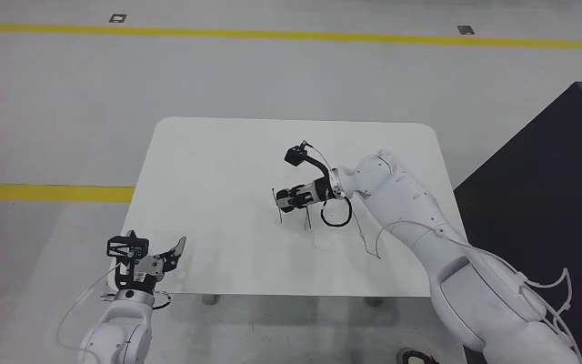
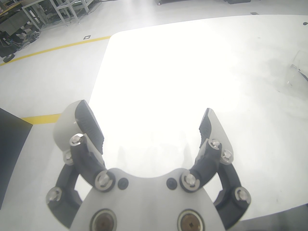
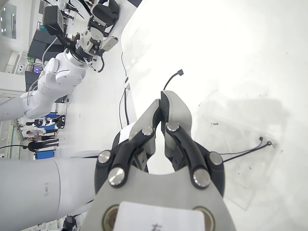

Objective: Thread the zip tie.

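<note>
The right gripper's [image 3: 161,97] fingers [image 3: 178,106] are pressed together on a thin black zip tie [image 3: 171,79]. Its free end curves out past the fingertips above the table [image 1: 218,164] and ends in a small square head. The fingers are pale metal shells faced with ribbed black pads, and they hang on black links with round silver bolts. The top view places this gripper over the middle of the table, and the tie shows there as a thin dark line across the fingertips.

A clear bag [image 3: 240,169] of crinkled film lies flat on the table just beside that gripper, as its wrist view shows. More thin black ties [image 3: 245,153] lie at the bag. I cannot tell whether they are inside it or on it.

The left gripper's [image 2: 148,121] fingers [image 2: 87,123] stand wide apart with nothing between them, the same ribbed pads facing each other. It sits at the table's corner nearest the robot, on the robot's left, well apart from the tie. From its own wrist view the bag is a faint glassy shape far across the table, and a dark tie can be made out there.

The table is smooth, glossy white, with rounded corners.
</note>
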{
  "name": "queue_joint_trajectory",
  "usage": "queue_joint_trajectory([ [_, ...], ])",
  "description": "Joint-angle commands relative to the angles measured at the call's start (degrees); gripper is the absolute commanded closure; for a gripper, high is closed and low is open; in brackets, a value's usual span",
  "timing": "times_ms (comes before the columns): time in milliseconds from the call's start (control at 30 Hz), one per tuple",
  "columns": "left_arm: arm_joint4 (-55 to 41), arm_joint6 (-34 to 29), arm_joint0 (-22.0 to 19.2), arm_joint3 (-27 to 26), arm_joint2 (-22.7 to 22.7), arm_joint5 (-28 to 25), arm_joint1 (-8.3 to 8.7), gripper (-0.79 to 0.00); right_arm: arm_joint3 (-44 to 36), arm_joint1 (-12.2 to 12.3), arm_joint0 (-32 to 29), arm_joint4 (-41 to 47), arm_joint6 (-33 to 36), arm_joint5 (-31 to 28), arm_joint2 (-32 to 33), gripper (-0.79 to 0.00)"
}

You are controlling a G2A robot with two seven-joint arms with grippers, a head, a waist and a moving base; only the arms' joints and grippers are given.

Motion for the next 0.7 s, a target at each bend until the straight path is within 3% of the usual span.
queue_joint_trajectory([
  [0,0.0,0.0,0.0,0.0,0.0,0.0,0.0,-0.785,0.0,0.0,0.0,0.0,0.0,0.0,0.0,0.0],
  [100,0.0,0.0,0.0,0.0,0.0,0.0,0.0,-0.785,-1.1,0.0,-1.0,0.7,-0.2,0.0,0.0,0.0],
  [233,0.0,0.0,0.0,0.0,0.0,0.0,0.0,-0.785,-6.6,1.0,-4.0,9.3,2.5,2.5,0.3,0.0],
  [533,0.0,0.0,0.0,0.0,0.0,0.0,0.0,-0.785,-24.6,9.0,-10.7,35.1,17.4,17.4,3.2,0.0],
  [667,0.0,0.0,0.0,0.0,0.0,0.0,0.0,-0.785,-32.2,12.1,-13.8,42.2,24.3,24.2,7.0,0.0],
])
